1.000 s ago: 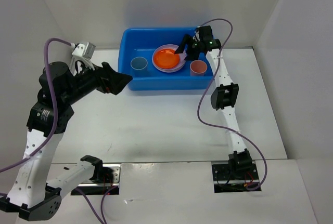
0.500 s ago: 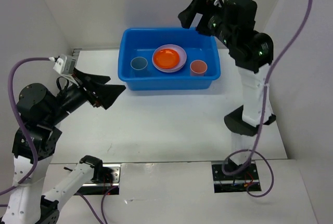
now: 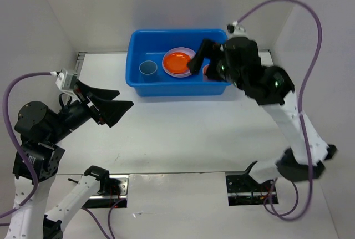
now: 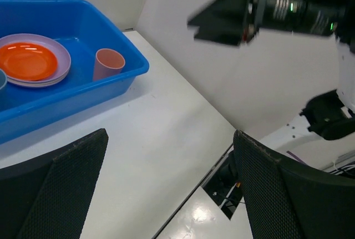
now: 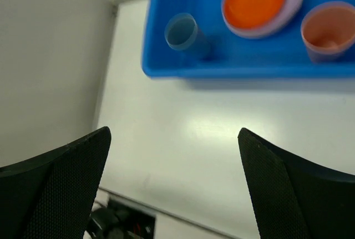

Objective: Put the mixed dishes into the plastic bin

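Note:
The blue plastic bin [image 3: 166, 88] stands at the back of the table. In it are a light-blue cup [image 3: 148, 68], an orange plate [image 3: 176, 60] stacked on a lavender plate [image 3: 173, 73], and a salmon-pink cup [image 3: 206, 73], partly hidden by my right gripper. Pink and tan-yellow plates do not show. My right gripper [image 3: 201, 61] is open and empty, held high over the bin's right front. My left gripper [image 3: 123, 99] is open and empty, raised left of the bin. The right wrist view shows the bin [image 5: 233, 64] and both cups [image 5: 183, 32] [image 5: 328, 28] from above.
White walls close in the table on the left, back and right. The arm bases and black mounting plates [image 3: 108, 186] sit at the near edge. In the left wrist view the right arm [image 4: 288, 9] hangs in the air to the right of the bin [image 4: 83, 92].
My right arm has risen from inside the bin's right side to over its right front, its base link swinging right. My left gripper has drawn back slightly towards the near left.

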`<action>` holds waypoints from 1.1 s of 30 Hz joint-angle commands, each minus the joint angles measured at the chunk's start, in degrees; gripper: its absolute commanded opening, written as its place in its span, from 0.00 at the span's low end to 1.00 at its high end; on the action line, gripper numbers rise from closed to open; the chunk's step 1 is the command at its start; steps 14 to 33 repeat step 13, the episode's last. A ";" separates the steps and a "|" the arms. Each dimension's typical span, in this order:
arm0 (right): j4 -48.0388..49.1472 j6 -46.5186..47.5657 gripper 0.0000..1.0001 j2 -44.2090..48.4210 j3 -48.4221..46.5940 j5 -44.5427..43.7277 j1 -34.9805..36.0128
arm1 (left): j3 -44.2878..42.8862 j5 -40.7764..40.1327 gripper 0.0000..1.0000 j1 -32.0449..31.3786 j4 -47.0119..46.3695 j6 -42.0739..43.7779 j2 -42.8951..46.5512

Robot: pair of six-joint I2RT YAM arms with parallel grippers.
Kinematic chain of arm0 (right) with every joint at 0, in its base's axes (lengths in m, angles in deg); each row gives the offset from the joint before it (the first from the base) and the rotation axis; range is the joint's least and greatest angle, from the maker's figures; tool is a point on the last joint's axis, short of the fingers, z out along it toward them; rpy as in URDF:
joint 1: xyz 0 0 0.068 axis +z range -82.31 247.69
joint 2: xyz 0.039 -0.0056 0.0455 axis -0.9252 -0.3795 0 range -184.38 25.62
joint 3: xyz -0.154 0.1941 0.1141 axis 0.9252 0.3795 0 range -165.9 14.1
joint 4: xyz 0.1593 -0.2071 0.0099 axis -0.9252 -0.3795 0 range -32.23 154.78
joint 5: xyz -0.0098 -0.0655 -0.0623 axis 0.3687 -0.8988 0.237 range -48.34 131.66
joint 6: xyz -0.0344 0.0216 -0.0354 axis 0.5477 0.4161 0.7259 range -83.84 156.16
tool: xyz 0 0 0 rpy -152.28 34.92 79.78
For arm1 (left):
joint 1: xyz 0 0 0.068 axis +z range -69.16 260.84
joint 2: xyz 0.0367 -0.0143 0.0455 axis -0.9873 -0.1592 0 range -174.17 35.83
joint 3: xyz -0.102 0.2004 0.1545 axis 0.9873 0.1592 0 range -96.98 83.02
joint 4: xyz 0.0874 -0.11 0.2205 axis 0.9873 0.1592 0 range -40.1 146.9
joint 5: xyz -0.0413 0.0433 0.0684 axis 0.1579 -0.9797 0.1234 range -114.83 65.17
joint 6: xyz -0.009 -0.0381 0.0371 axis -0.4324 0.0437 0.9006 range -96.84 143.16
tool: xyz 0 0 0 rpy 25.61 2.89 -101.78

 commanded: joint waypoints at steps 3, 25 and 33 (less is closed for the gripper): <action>45.96 -0.22 1.00 38.66 53.91 13.68 -0.15 | 1.31 1.42 1.00 0.30 -3.40 -2.19 0.32; 38.10 0.62 1.00 52.55 65.85 8.75 -1.56 | 6.23 0.80 1.00 0.30 -7.35 -4.03 -0.29; 38.10 0.62 1.00 52.55 65.85 8.75 -1.56 | 6.23 0.80 1.00 0.30 -7.35 -4.03 -0.29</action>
